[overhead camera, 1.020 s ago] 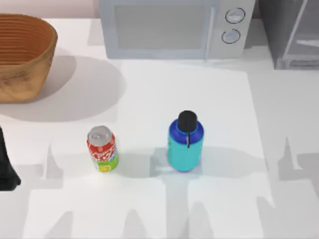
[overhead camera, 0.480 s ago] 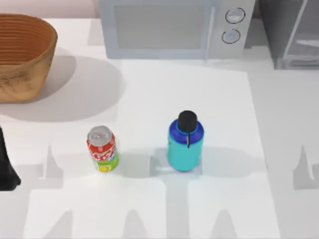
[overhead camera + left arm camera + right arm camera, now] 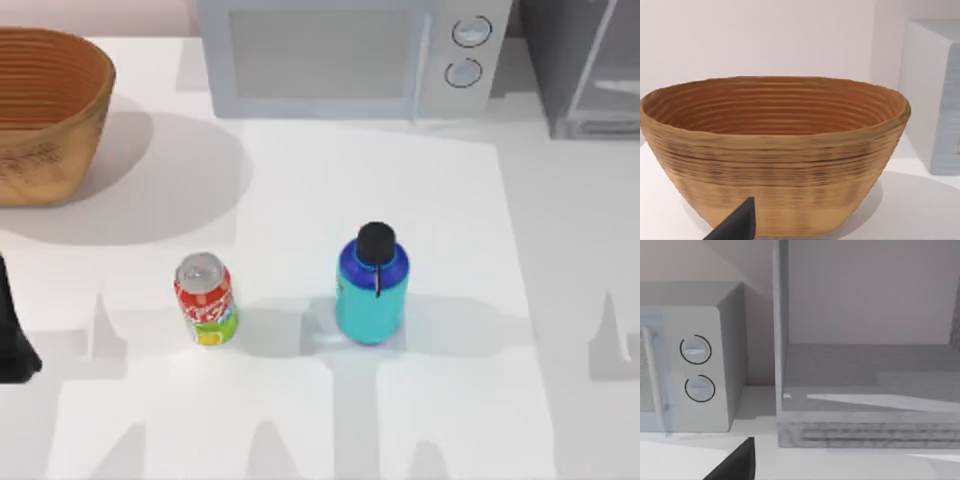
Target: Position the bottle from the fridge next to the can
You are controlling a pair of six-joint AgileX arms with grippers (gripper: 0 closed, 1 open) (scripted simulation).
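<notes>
The teal bottle (image 3: 371, 290) with its black cap stands upright on the table's middle. The red can (image 3: 206, 298) stands to its left, a gap wider than the can between them. The grey fridge (image 3: 590, 70) sits at the back right corner; in the right wrist view the fridge (image 3: 865, 390) shows a bare grey floor inside. My left arm (image 3: 12, 335) is parked at the table's left edge, well away from the can. A dark piece of my right gripper (image 3: 737, 462) points toward the fridge and the microwave (image 3: 695, 370).
A silver microwave (image 3: 340, 55) with two knobs stands at the back centre. A woven basket (image 3: 45, 110) sits at the back left, and the basket (image 3: 775, 150) is close in front of the left wrist camera. Arm shadows fall along the front of the table.
A shadow at the table's right side has slid further right. The bottle, the can and the left arm have not moved.
</notes>
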